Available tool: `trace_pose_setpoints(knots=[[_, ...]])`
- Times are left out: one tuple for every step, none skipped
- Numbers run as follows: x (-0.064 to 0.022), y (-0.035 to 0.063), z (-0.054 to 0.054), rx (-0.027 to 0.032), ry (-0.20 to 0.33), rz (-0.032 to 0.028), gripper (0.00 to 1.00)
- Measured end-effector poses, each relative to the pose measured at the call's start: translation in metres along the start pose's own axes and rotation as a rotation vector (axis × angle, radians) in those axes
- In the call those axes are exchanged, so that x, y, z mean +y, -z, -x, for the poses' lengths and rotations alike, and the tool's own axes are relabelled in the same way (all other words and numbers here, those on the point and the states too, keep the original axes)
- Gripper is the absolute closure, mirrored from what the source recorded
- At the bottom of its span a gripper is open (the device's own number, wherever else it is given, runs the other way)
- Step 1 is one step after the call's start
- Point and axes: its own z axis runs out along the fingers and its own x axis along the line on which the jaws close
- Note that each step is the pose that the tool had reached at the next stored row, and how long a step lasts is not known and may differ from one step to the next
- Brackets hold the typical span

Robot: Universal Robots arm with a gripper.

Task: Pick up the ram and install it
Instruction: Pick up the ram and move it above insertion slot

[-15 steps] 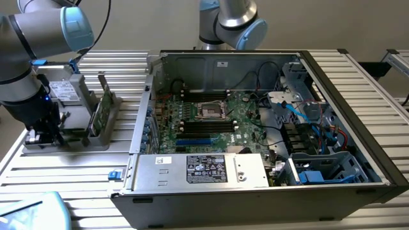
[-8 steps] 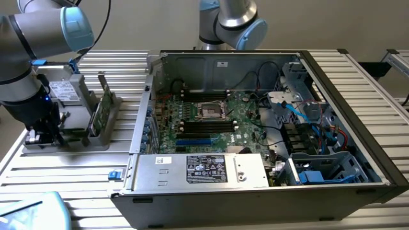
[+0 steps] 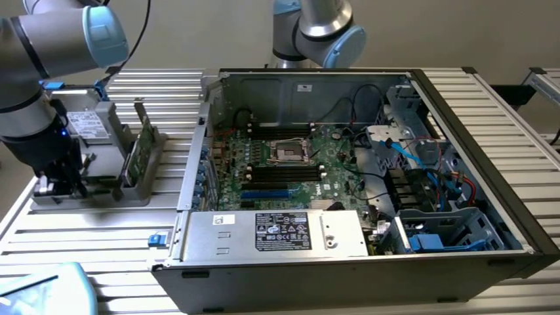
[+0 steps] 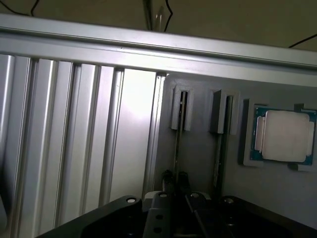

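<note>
Exterior view gives us the open computer case (image 3: 490, 216) on the slatted table (image 3: 96, 236), and on that view's left the arm (image 3: 35, 79) reaches down to a gray holder (image 3: 140, 190) beside the case. On the wrist view we see the ram (image 4: 177, 144) standing on edge in one of the holder's slots, with the gripper (image 4: 176, 176) jaws closed on its thin edge. A square processor chip (image 4: 285, 135) lies in the same holder, near the slots.
</note>
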Motion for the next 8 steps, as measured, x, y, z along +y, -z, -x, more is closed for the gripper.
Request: trace_pose_setpoints(knots=[[0.0, 0.0006, 0.0, 0.0, 0.0, 0.0001, 0.86], [0.0, 0.0012, 0.0, 0.0, 0.0, 0.0001, 0.86], [0.0001, 0.0023, 0.0, 0.0001, 0.0, 0.0003, 0.86], [0.0002, 0.0038, 0.0, 0.0, 0.0, 0.0002, 0.86], [0.0003, 0.0057, 0.0, -0.0001, -0.001, 0.0001, 0.86], [0.0005, 0.0078, 0.0, -0.0001, -0.001, 0.0002, 0.86], [0.0006, 0.01, 0.0, -0.0001, -0.001, 0.0001, 0.86], [0.0007, 0.0123, 0.0, -0.0001, -0.001, 0.0001, 0.86]])
